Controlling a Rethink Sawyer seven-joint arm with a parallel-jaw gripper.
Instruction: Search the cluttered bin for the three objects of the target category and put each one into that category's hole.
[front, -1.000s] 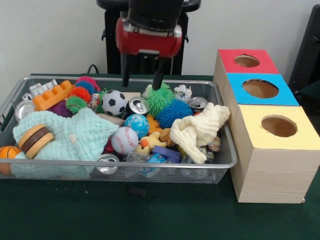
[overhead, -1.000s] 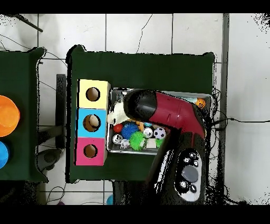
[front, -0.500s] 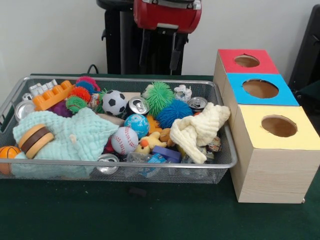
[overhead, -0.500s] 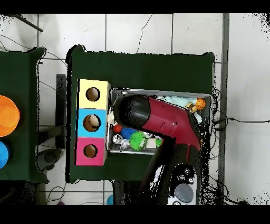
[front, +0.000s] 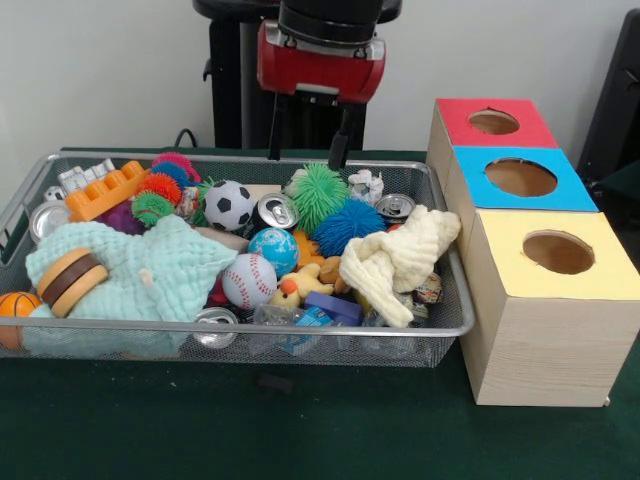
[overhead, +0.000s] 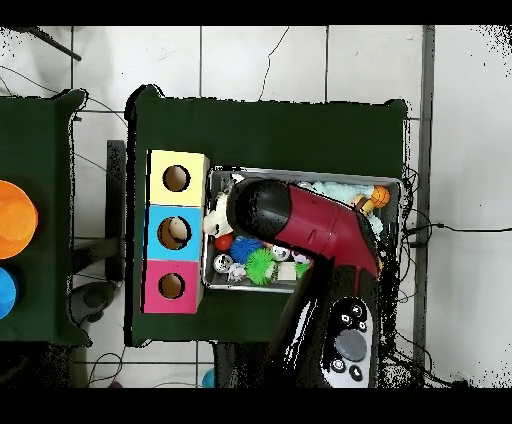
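We see the gripper with its two dark fingers spread apart and nothing between them — it hangs empty above the near half of the wire bin, its tips high up and nearer the front rim than the green spiky ball. Toward the boxes lies the blue spiky ball, touching the green one. A silver can sits beside the green ball, with the soccer ball next to it. Nearer the front rim we find a small blue globe ball and a baseball, close together. A cream knotted cloth drapes by the bin's box-side wall, and a mint towel covers much of the opposite half, a wooden ring toy resting on it. An orange block and several small spiky balls crowd the far corner; a little basketball lies at the near corner.

Beside the bin stands the row of boxes — red box, blue box, yellow box — each with a round hole on top. From overhead, the red arm covers most of the bin.
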